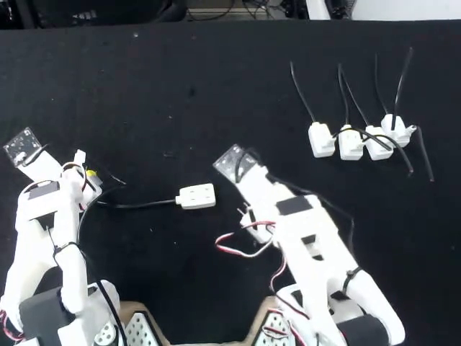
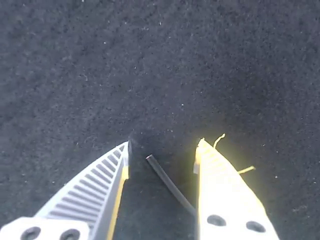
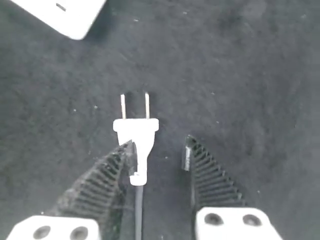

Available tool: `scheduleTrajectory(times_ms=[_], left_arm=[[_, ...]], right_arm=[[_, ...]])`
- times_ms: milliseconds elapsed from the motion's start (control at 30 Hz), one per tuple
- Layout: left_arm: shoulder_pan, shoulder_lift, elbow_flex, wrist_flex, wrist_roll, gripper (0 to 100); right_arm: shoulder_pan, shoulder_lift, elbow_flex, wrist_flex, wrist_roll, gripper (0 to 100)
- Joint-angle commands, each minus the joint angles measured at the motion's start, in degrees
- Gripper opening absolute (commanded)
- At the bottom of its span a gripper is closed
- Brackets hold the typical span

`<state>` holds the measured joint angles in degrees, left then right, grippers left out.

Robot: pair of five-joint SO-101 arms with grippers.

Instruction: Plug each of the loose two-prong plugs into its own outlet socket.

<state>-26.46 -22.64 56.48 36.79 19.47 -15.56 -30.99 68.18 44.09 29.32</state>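
two tools, both with jaws apart and neither clamped on anything. the right tool [image 3: 160, 142] stands low over the black counter [image 1: 180, 86] with a white two-prong plug [image 3: 136, 132] lying between its fingers. the prongs point away from the tool and the cord runs back beneath it. the plug's body touches one finger while the other finger stands off it, so the tool looks placed to straddle the plug and close across its sides. i judge the grasp not yet made.

ahead of this tool and off to one side, past the prongs, sits the white outlet socket [image 3: 65, 15], near the plug but apart from it. that line-up likely matters: a plug gripped prongs-forward can be pushed toward the socket with little turning.

the left tool [image 2: 164, 144] hangs over bare counter with a thin black cord [image 2: 165, 181] ending between its fingers. in the high view the socket's cord runs toward that arm, so the tool may be placed to pin the cord and stop the socket sliding under a push. that is only a guess.

well beyond the right tool, four more white pieces [image 1: 351, 143] with black cords lie in a row. whether they are plugs or sockets i cannot tell.
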Motion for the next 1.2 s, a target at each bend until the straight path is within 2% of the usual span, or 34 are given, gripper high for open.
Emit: scheduleTrajectory(times_ms=[0, 267, 467, 600, 900, 1067, 1167], left_arm=[[-0.5, -1.2, -0.5, -0.6, -0.4, 21], [-0.5, -1.2, -0.5, -0.6, -0.4, 21], [-0.5, -1.2, -0.5, -0.5, -0.4, 21], [-0.5, -1.2, -0.5, -0.6, -0.4, 21], [-0.5, -1.2, -0.5, -0.5, -0.4, 21], [-0.5, -1.2, -0.5, -0.6, -0.4, 21], [-0.5, -1.2, -0.5, -0.5, -0.4, 21]], right_arm=[[-2.6, 0.0, 0.2, -1.3, 0.0, 14.7], [-9.3, -0.4, -1.0, 4.0, -0.5, 14.6], [-6.3, -0.5, -1.3, 4.2, -0.5, 0.7], [-3.8, -0.5, -1.3, 5.2, -0.5, 1.0], [-3.7, -0.4, -1.0, 5.6, -0.5, 1.5], [-3.7, -0.4, -1.1, 8.8, -0.1, 10.0], [-3.7, -0.4, -1.1, 8.8, 0.0, 7.4]])
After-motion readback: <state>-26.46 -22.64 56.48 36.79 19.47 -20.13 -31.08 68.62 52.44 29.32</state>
